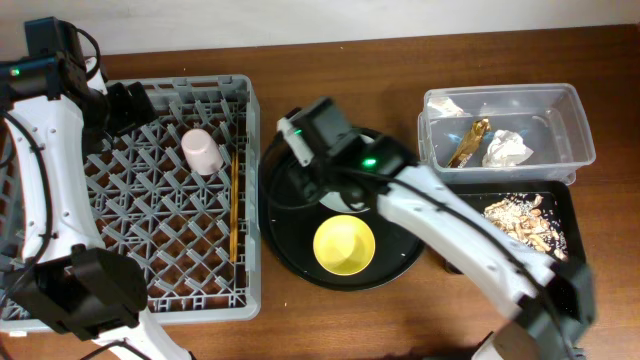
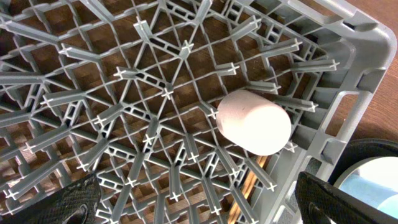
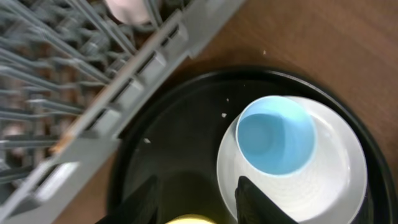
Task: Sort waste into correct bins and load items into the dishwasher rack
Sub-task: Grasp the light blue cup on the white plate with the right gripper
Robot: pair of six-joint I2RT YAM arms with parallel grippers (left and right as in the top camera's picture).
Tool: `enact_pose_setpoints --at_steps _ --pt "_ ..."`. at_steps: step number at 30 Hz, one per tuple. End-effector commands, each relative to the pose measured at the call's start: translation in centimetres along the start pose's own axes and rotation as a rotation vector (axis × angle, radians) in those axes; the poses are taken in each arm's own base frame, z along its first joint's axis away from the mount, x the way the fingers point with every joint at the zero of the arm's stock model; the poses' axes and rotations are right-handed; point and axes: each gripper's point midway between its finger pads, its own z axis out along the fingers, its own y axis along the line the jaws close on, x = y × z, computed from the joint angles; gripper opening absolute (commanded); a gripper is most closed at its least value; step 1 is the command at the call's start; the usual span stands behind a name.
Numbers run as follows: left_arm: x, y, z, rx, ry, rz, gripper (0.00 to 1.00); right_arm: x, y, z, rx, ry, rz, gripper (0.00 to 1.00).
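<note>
Surface (image 1: pixel 400 320): brown wood, carrying everything below.
Yellow bowl (image 1: pixel 344 245): upright on the near part of the round black tray (image 1: pixel 290 250), untouched.
Right pincer (image 3: pixel 198 183): over the round tray, its fingers (image 3: pixel 255 199) partly spread with nothing between the tips.
Light-blue cup (image 3: pixel 277 134): upright, mouth up, on the pale plate (image 3: pixel 336 180); it sits just ahead of the right pincer's fingertips, and I cannot tell whether they touch it.
Plate: flat on the round tray, on the far side.
Black rectangular tray (image 1: pixel 560 195): right of the round tray, holding the beige food scraps (image 1: pixel 520 220).
Dishwasher rack (image 1: pixel 180 270): large grey crate left of the round tray.
Chopsticks (image 1: pixel 234 210): lying inside the rack along its right wall.
Pink cup (image 1: pixel 202 150): upside down on the rack's lattice, toward the far right corner, just beside the chopsticks.
Clear tub (image 1: pixel 570 115): just beyond the black rectangular tray, with the gold-and-brown wrapper (image 1: pixel 468 142) and the crumpled napkin (image 1: pixel 507 148) side by side in it.
Left pincer (image 2: pixel 202 193): over the far left part of the rack, fingers spread wide and holding nothing, apart from the pink cup.
</note>
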Motion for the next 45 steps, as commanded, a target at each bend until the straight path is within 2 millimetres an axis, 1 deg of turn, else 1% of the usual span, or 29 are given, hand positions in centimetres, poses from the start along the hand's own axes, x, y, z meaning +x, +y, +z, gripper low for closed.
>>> enact_pose_setpoints --at_steps 1,4,5,8,10,13,15,17,19,26,28,29,30,31,33,36,38,40,42,44,45 --pt "-0.4 0.1 -0.9 -0.004 -0.029 -0.013 0.99 1.7 -2.0 4.8 0.123 0.091 0.003 0.42" --pt "-0.4 0.1 -0.9 -0.004 -0.029 -0.013 0.99 2.9 -2.5 8.0 0.131 0.141 0.010 0.43" --pt "-0.4 0.1 -0.9 -0.004 -0.029 -0.013 0.99 3.1 -2.7 8.7 0.133 0.147 0.013 0.44" --pt "-0.4 0.1 -0.9 -0.004 -0.029 -0.013 0.99 3.1 -3.0 9.5 0.136 0.145 0.018 0.45" --pt "-0.4 0.1 -0.9 -0.004 -0.029 -0.013 0.99 2.7 -3.0 9.7 0.136 0.127 0.019 0.46" --pt "-0.4 0.1 -0.9 -0.004 -0.029 -0.013 0.99 2.4 -3.0 9.7 0.135 0.114 0.020 0.45" --pt "-0.4 0.1 -0.9 -0.004 -0.029 -0.013 0.99 2.6 -3.0 9.7 0.135 0.121 0.020 0.32" --pt "-0.4 0.1 -0.9 -0.004 -0.029 -0.013 0.99 3.1 -3.0 9.7 0.135 0.141 0.018 0.28" --pt "-0.4 0.1 -0.9 -0.004 -0.029 -0.013 0.99 3.5 -3.0 9.7 0.136 0.157 0.017 0.28" --pt "-0.4 0.1 -0.9 -0.004 -0.029 -0.013 0.99 3.8 -3.0 9.7 0.137 0.168 0.016 0.27" --pt "-0.4 0.1 -0.9 -0.004 -0.029 -0.013 0.99 4.6 -3.0 9.6 0.137 0.200 0.014 0.26" --pt "-0.4 0.1 -0.9 -0.004 -0.029 -0.013 0.99 5.3 -3.0 9.4 0.139 0.231 0.009 0.28" --pt "-0.4 0.1 -0.9 -0.004 -0.029 -0.013 0.99 5.7 -3.2 9.3 0.150 0.246 0.005 0.30" --pt "-0.4 0.1 -0.9 -0.005 -0.029 -0.013 0.99 5.8 -3.5 9.2 0.166 0.253 0.002 0.30" --pt "-0.4 0.1 -0.9 -0.004 -0.029 -0.013 0.99 5.8 -3.9 9.1 0.187 0.252 0.000 0.27" --pt "-0.4 0.1 -0.9 -0.004 -0.029 -0.013 0.99 5.8 -4.5 9.0 0.221 0.251 -0.002 0.25" --pt "-0.4 0.1 -0.9 -0.004 -0.029 -0.013 0.99 5.8 -4.7 9.0 0.222 0.251 0.001 0.22" --pt "-0.4 0.1 -0.9 -0.004 -0.029 -0.013 0.99 5.8 -5.0 9.0 0.225 0.252 0.007 0.11" --pt "-0.4 0.1 -0.9 -0.004 -0.029 -0.013 0.99 5.9 -5.3 9.0 0.228 0.254 0.014 0.04" --pt "-0.4 0.1 -0.9 -0.004 -0.029 -0.013 0.99 5.3 -5.5 8.2 0.231 0.244 0.019 0.04" --pt "-0.4 0.1 -0.9 -0.005 -0.029 -0.013 0.99 4.6 -5.6 7.2 0.234 0.235 0.020 0.04"
